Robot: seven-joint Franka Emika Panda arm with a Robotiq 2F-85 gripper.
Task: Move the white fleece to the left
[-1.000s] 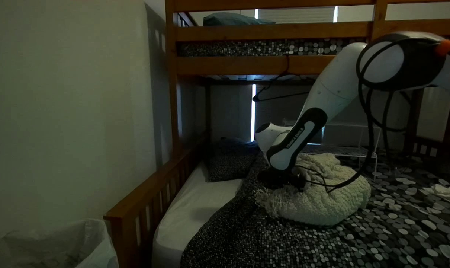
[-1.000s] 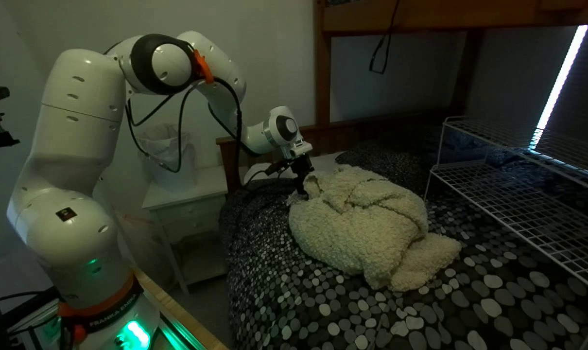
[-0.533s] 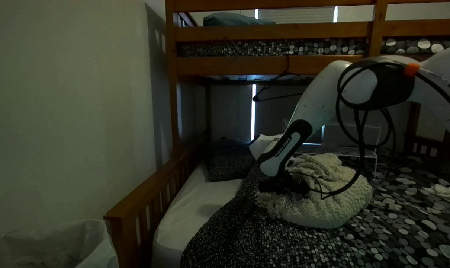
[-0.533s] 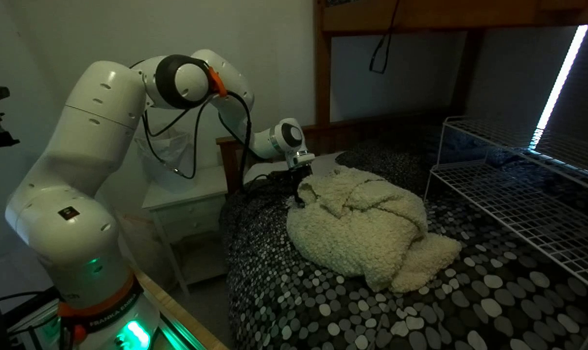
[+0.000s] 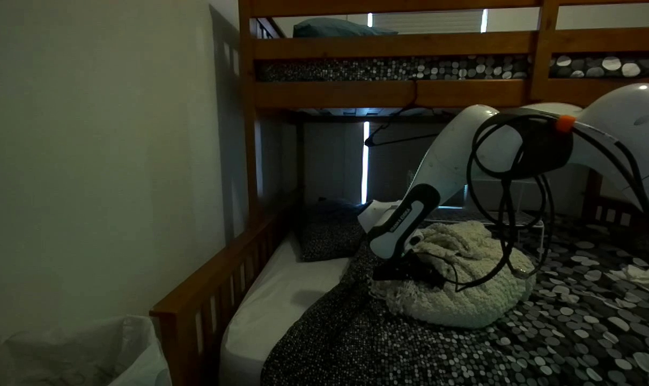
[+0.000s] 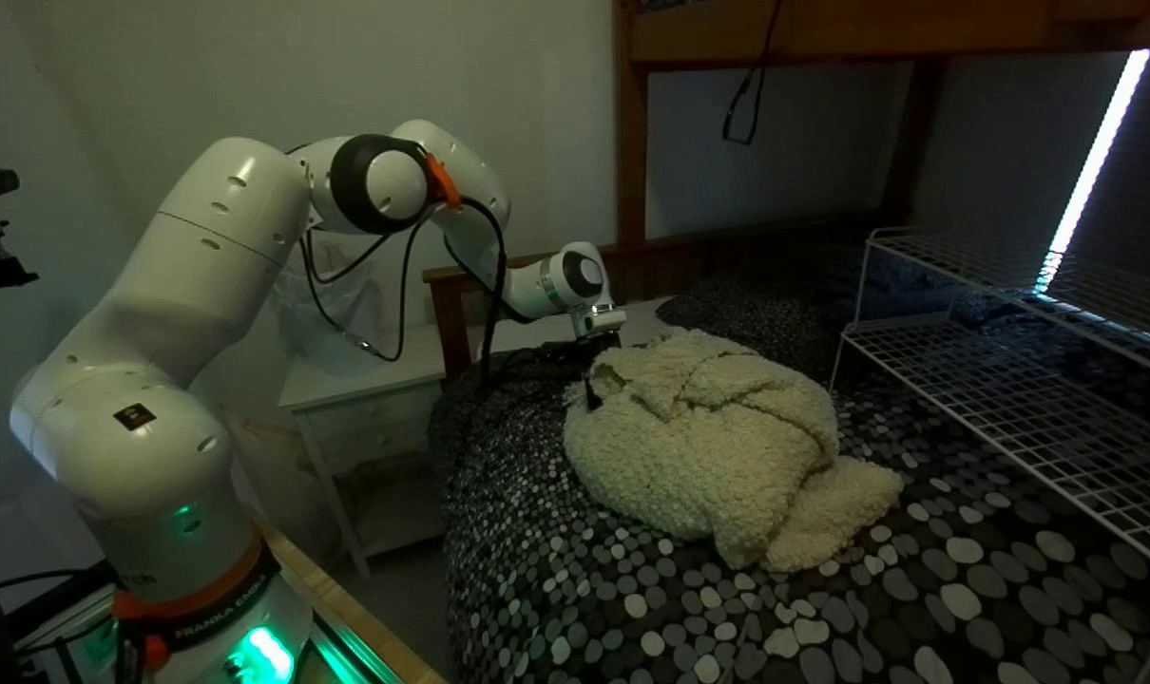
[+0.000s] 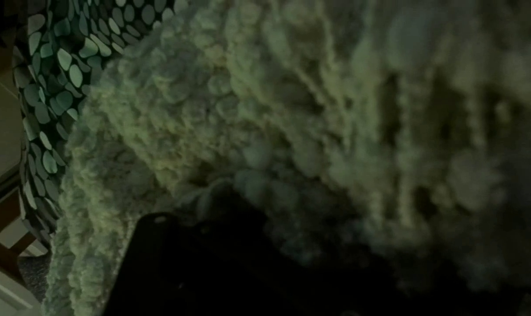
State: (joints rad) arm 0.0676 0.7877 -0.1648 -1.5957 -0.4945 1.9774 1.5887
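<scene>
The white fleece (image 5: 480, 295) lies bunched in a heap on the lower bunk. Its folds and a flap toward the front also show in an exterior view (image 6: 718, 446). My gripper (image 6: 591, 388) points down at the edge of the fleece near the bed's end rail, with a dark fingertip against the cloth. In the wrist view the fleece (image 7: 182, 114) fills most of the picture. The dark gripper (image 7: 248, 263) presses into it from the bottom. The fingertips are sunk in cloth and shadow, so I cannot see whether they are open or shut.
A white wire rack (image 6: 993, 380) stands on the bed beyond the fleece. A dark pillow (image 5: 332, 230) lies by the wooden end rail (image 5: 217, 279). A black hanger (image 5: 405, 140) hangs from the upper bunk. A white nightstand (image 6: 366, 380) stands beside the bed.
The arm has lowered and reached farther out, bringing the gripper down into the fleece's edge. The fleece shifted only slightly.
</scene>
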